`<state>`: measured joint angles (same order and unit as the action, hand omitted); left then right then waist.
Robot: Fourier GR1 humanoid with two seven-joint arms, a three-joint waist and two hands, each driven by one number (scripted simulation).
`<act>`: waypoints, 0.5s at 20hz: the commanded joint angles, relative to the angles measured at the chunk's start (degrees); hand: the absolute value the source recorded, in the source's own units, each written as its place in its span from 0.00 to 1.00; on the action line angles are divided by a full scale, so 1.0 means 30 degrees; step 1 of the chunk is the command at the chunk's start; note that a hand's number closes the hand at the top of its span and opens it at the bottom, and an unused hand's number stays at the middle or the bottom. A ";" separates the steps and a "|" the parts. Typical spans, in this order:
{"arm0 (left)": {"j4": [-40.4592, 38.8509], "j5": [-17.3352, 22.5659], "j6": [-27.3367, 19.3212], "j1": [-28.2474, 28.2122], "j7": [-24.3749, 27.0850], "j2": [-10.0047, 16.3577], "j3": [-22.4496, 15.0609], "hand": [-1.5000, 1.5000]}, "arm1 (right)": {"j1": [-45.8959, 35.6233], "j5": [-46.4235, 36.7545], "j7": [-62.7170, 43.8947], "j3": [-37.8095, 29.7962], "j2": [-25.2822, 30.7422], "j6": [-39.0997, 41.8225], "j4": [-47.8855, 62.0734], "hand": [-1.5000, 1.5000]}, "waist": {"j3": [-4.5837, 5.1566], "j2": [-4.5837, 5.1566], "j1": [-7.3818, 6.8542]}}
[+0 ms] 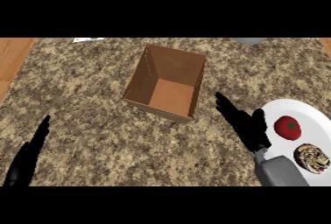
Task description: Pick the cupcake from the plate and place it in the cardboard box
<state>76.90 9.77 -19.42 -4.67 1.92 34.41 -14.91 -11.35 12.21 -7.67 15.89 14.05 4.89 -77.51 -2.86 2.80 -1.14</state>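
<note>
On plate [285, 107], near tomato [287, 127]: cupcake [312, 158], swirled top up; right hand [248, 126] alongside.

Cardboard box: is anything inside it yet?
Nothing shows inside the cardboard box: only bare floor and inner walls. The cupcake sits on the plate beside a tomato. The near wall's inner face is hidden.

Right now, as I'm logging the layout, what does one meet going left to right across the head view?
The left hand → cardboard box → right hand → tomato → cupcake, the last two on the plate.
</note>
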 commanded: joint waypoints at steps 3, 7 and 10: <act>0.1628 -0.0201 0.0555 0.1338 0.0707 0.0487 0.0109 0.50 | 0.0218 -0.1308 0.1418 -0.3619 0.3021 -0.2937 -0.2403 0.00 | 0.0979 -0.1506 0.2389; 0.3247 0.0077 0.1305 0.2314 0.1937 0.0038 -0.0228 0.50 | 0.0893 -0.4560 0.1024 -0.6589 0.8534 -0.4424 -0.1995 0.00 | 0.1230 -0.1883 0.4679; 0.4064 0.0627 0.2335 0.2635 0.2380 0.0154 -0.0232 0.50 | 0.3025 -0.3835 0.2500 -0.9753 0.9442 -0.5785 -0.3084 0.00 | 0.0985 -0.1552 0.3725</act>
<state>85.85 10.38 -15.12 1.59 7.10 35.21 -15.13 -7.91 3.13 -3.00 -5.06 35.01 -8.60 -84.95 0.08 -2.13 9.61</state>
